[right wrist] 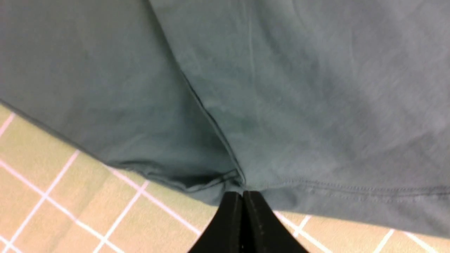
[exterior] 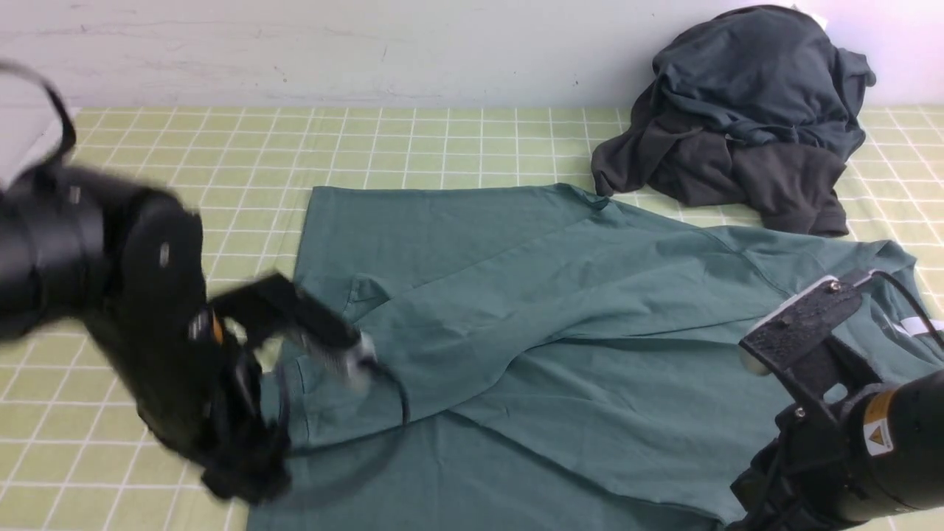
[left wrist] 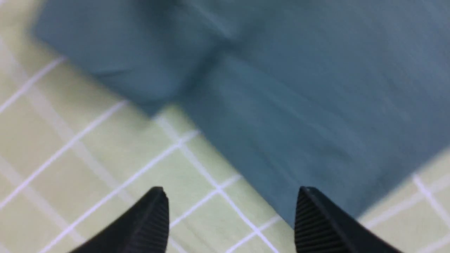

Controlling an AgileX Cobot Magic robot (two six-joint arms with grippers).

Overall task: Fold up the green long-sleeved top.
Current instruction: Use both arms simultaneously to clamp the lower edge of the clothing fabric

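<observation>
Black, ribbed fingers of the left gripper [left wrist: 232, 214] stand wide apart with nothing between them, hanging over the spot where the edge of the green long-sleeved top [exterior: 516, 310] meets the checked worktop [exterior: 184, 147]; that arm is smeared with blur in the front view. Over by the near right corner, the right gripper [right wrist: 242, 196] is closed tight, its tips meeting at a stitched edge of the top where a seam runs in, though I cannot tell whether a pinch of cloth is caught between them. Spread sideways over the middle and near part of the worktop, the top has its white neck label [exterior: 914, 324] toward the right edge and a sleeve [exterior: 472, 295] laid slantwise across the body, ending near the left gripper. A pile of dark garments [exterior: 745, 110] sits apart in the far right corner. My reading is that the sleeves are in and a fold of the body comes next. To do it well, the open left gripper should come down on the cloth edge itself and close on both layers, not on the checked cover beneath. Both arms should then lift low and together, so the laid sleeve does not slide off. Carry the edge across squarely, set it flat before letting go, and stay clear of the dark pile.
</observation>
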